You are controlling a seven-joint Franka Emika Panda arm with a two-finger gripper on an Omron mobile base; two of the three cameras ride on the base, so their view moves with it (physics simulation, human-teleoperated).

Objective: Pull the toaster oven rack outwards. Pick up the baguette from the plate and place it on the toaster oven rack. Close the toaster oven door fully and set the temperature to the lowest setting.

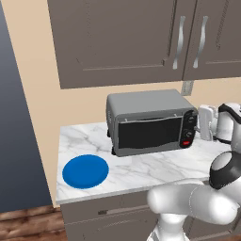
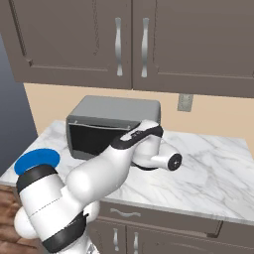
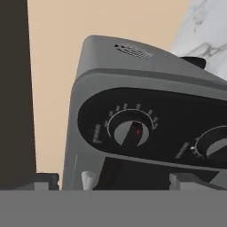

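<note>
Your gripper's (image 3: 108, 181) jaws stand wide by the black round knob (image 3: 131, 133) — boxy grey toaster oven (image 1: 149, 121) faces you, long side across, glass door (image 1: 148, 133) up.

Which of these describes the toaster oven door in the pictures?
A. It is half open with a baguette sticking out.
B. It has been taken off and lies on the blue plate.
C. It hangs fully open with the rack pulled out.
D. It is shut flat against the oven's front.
D: the toaster oven door sits upright and flush in the front of the toaster oven, with no rack or bread sticking out.
</note>
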